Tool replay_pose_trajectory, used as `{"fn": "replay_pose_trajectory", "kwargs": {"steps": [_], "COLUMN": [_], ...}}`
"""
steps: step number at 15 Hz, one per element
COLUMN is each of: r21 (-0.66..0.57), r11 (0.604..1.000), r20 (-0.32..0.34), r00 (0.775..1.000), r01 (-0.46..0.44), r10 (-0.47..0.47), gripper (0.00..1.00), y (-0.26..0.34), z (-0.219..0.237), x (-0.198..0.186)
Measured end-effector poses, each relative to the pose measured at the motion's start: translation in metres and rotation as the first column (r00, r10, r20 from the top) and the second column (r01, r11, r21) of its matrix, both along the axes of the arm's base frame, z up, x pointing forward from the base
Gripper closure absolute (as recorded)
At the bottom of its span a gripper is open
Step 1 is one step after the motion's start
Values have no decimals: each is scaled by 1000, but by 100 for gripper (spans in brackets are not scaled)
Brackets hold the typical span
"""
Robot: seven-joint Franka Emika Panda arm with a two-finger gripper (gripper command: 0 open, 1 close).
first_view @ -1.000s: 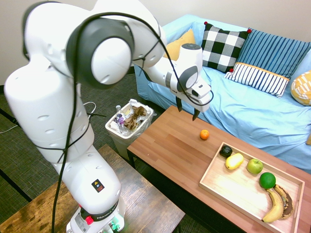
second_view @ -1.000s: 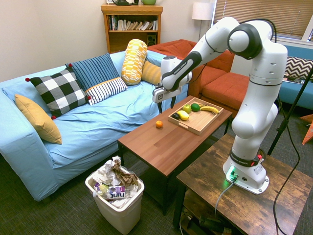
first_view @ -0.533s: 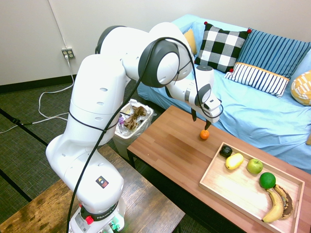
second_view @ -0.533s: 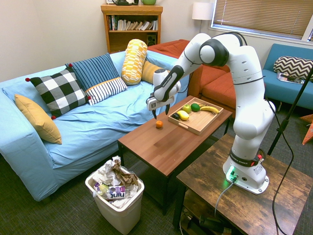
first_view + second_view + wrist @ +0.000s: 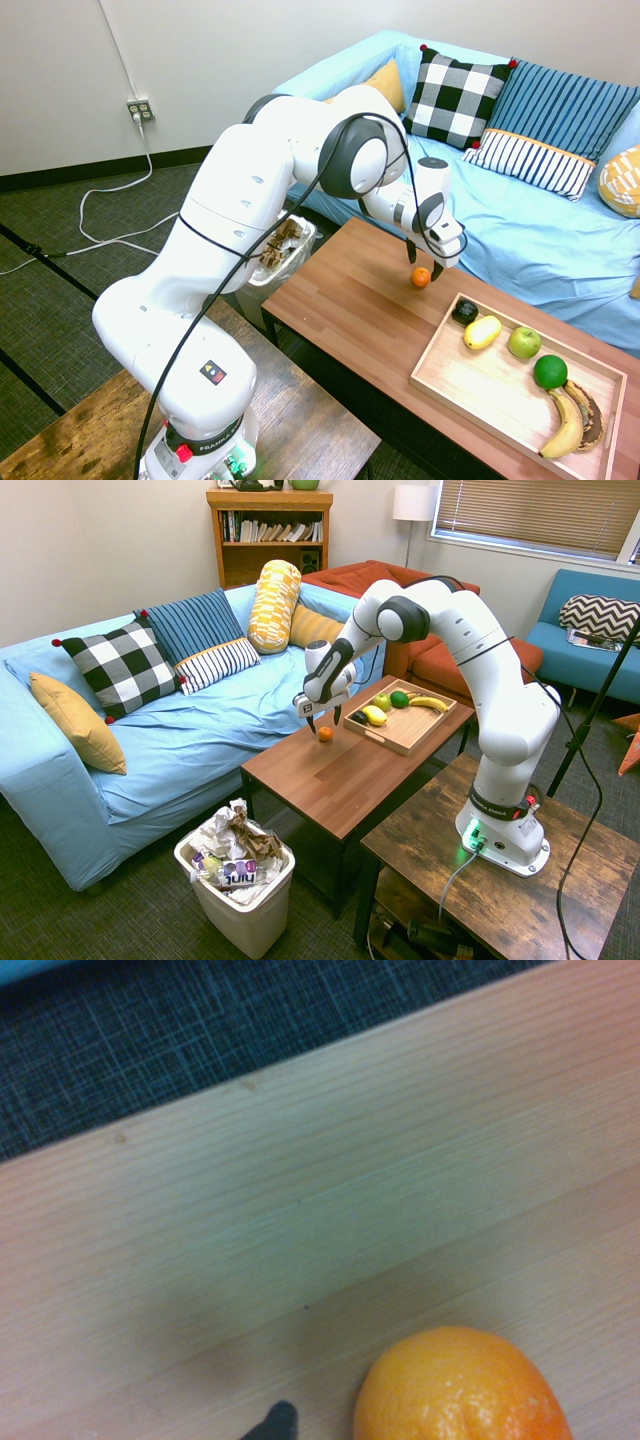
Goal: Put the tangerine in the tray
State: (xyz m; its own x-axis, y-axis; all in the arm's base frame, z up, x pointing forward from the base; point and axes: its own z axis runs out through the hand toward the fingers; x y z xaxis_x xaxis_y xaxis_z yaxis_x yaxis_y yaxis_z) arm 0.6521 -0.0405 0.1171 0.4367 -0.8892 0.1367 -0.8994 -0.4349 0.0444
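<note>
On the wooden coffee table (image 5: 350, 300), near the tray (image 5: 470, 385) but outside its short end, sits the tangerine (image 5: 421, 277). Right above the tangerine hangs the gripper (image 5: 422, 260), its 2 fingers spread apart to either side of the fruit, gripping nothing. Inside the tray lie a lemon (image 5: 481, 331), a green apple (image 5: 523, 342), a lime (image 5: 549, 371) and 2 bananas (image 5: 567, 421).

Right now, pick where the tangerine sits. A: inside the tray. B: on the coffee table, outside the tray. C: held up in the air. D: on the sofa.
B: the tangerine rests on the bare wood of the coffee table, short of the tray, with the end effector just above it.
</note>
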Motion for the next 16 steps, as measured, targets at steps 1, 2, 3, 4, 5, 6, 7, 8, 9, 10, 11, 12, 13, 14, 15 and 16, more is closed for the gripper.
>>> {"fn": "replay_pose_trajectory", "kwargs": {"steps": [1,2,3,4,5,6,7,8,9,10,11,12,13,14,15,16], "r21": [-2,1,6,10,15,17,18,22,25,27,29,32,34,37,41,43], "r11": [1000,1000,1000,1000,1000,1000,1000,1000,999,999,999,999,999,999,999,999], "r20": [-7,-14,-20,-24,-28,-33,-35,-37,-38,-38,-37,-37,-39,-44,-51,-54], "r00": [1000,1000,1000,1000,999,999,999,999,999,999,999,999,999,999,999,999], "r01": [3,8,13,17,19,19,18,19,20,21,23,24,22,18,13,8], "r10": [-3,-7,-13,-17,-18,-18,-17,-18,-19,-20,-22,-23,-20,-16,-11,-5], "gripper": [0,100,100,100,100,100,100,100,100,100,100,100,100,100,100,100], "y": [-1,-2,-2,-2,-2,-2,-2,-3,-5,-7,-8,-8,-8,-7,-6,-6], "z": [-5,-8,-10,-11,-13,-16,-18,-19,-19,-19,-18,-17,-17,-15,-12,-5], "x": [1,2,3,3,3,2,2,2,2,3,4,5,6,6,6,7]}}
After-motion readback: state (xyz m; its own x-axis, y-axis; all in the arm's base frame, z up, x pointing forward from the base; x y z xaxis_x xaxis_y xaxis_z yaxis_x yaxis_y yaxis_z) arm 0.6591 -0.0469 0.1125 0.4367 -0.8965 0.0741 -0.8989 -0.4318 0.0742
